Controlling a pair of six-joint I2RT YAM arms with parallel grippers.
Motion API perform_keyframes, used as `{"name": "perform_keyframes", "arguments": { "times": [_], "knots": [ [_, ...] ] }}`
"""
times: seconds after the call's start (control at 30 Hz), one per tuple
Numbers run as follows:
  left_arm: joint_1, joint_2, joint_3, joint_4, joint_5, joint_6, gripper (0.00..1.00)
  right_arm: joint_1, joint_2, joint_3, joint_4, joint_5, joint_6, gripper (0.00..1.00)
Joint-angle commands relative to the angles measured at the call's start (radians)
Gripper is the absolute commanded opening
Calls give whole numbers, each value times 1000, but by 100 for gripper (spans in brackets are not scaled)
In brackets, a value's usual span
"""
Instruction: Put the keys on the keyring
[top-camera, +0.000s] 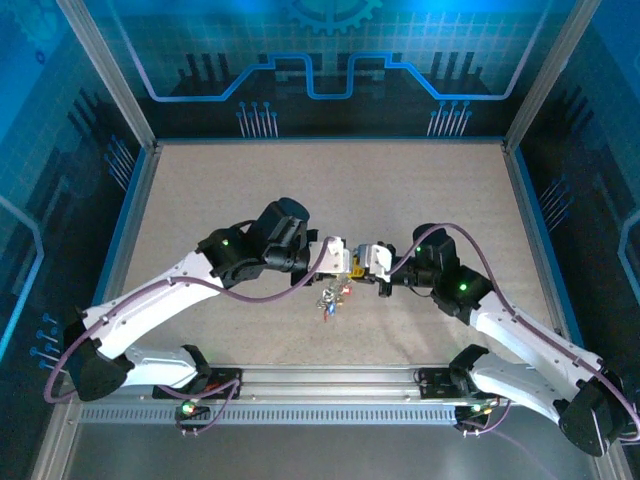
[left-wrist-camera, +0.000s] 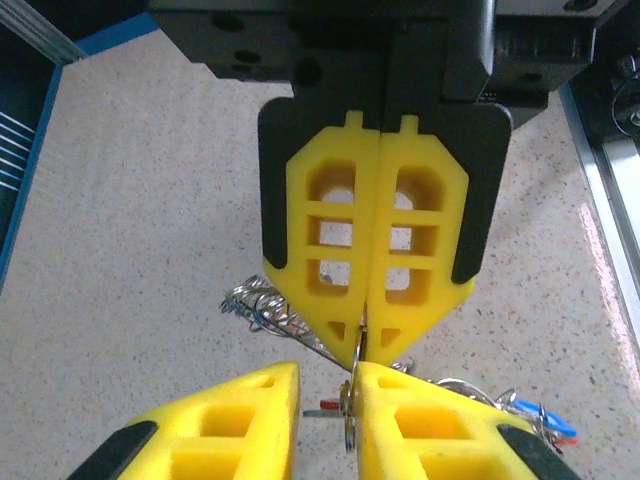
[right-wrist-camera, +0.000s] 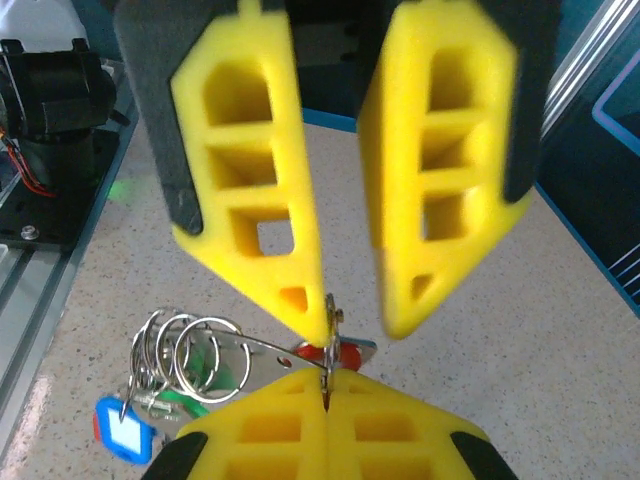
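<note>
Right gripper (right-wrist-camera: 325, 385), yellow fingers pressed together, clamps a thin silver metal ring (right-wrist-camera: 331, 330) seen edge-on. Left gripper (left-wrist-camera: 325, 372), jaws parted by a narrow gap, meets it tip to tip, with one of its fingers (left-wrist-camera: 430, 425) touching that ring but not gripping it. The cluster of small silver metal keys (top-camera: 330, 298) with red, green and blue plastic tags hangs from that ring just beneath both grippers, well above the middle of the speckled beige tabletop (top-camera: 400, 190) and somewhat toward its near edge; a bumpy, chain-like grey metal loop (left-wrist-camera: 258, 303) is partly hidden behind the right gripper's fingers, its outline unclear.
</note>
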Motion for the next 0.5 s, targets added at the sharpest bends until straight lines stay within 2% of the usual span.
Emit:
{"name": "perform_keyframes", "arguments": {
  "times": [0.0, 0.17, 0.47],
  "knots": [
    [14, -49, -41, 74, 28, -29, 23, 12, -48, -51, 160, -9, 60, 0],
    [20, -107, -138, 157, 82, -50, 26, 11, -87, -117, 295, 15, 103, 0],
    [20, -160, -251, 299, 102, -129, 26, 5, -94, -129, 329, 12, 124, 0]
  ]
}}
